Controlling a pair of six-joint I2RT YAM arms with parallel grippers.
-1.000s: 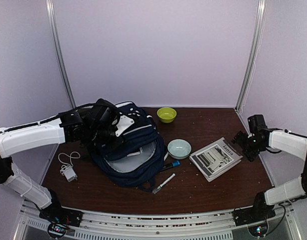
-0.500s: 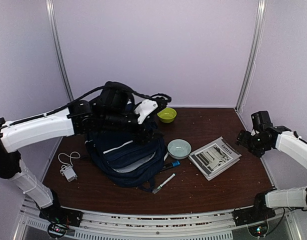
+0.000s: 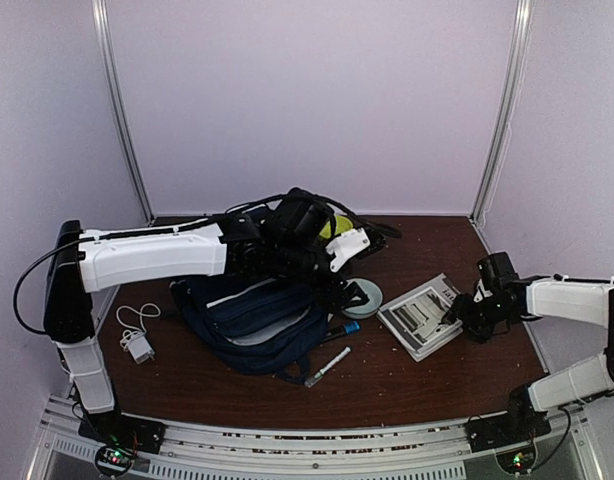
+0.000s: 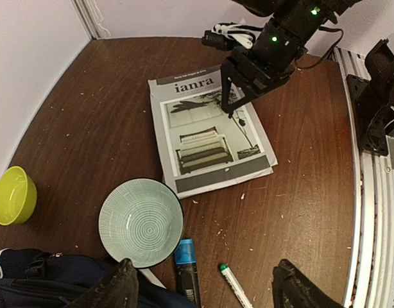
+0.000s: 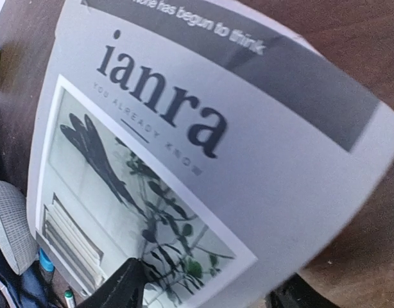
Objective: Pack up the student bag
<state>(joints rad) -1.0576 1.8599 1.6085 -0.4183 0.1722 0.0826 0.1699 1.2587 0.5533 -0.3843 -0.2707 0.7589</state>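
The student bag (image 3: 249, 322), navy blue with white trim, lies slumped on the table's left half; its edge shows in the left wrist view (image 4: 24, 282). My left gripper (image 3: 345, 284) hangs open above the bag's right edge and a teal bowl (image 4: 140, 221), nothing between its fingers (image 4: 117, 290). A grey "ianra" magazine (image 3: 423, 316) lies to the right. My right gripper (image 3: 455, 314) is down at its right edge, open, with one finger (image 5: 119, 287) over the cover (image 5: 203, 122) and the other past the corner.
A blue marker (image 4: 186, 266) and a white pen (image 4: 234, 286) lie by the bag. A yellow bowl (image 4: 13, 194) stands at the back. A white charger with cable (image 3: 137, 343) lies at the left. Walls close in the back and sides.
My left arm let go of the bag's top and swung right to above the teal bowl; the bag stayed slumped. My right gripper moved left and down onto the magazine's edge, jaws narrowing.
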